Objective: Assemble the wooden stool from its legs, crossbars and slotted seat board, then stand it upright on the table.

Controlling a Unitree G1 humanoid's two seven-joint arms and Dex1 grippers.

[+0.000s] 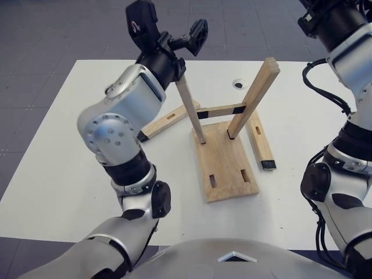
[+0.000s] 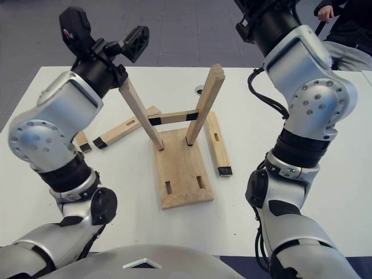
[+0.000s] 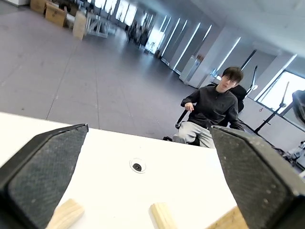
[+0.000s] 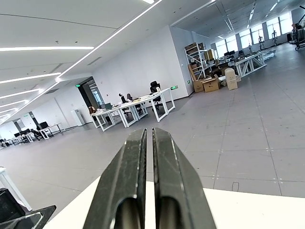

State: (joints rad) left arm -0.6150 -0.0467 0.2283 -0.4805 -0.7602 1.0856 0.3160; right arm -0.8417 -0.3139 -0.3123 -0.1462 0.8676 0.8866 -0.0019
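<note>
**Head views:** the seat board (image 1: 224, 168) lies flat on the white table (image 1: 58, 174). Its two far slots hold the left upright leg (image 1: 190, 110) and the right upright leg (image 1: 254, 96), joined by a crossbar (image 1: 221, 110), and its two near slots stand open. One loose leg (image 1: 260, 145) lies just beside the board's right edge and another loose leg (image 1: 168, 120) lies behind the left arm, while the left gripper (image 1: 171, 26) hangs spread wide just above the left upright leg's top.

**Left wrist view:** the two pads (image 3: 45, 176) stand far apart, with pale wooden ends (image 3: 162, 217) low between them.

**Right wrist view:** the right gripper (image 4: 152, 181) has its fingers pressed together on nothing, held high over the table.
</note>
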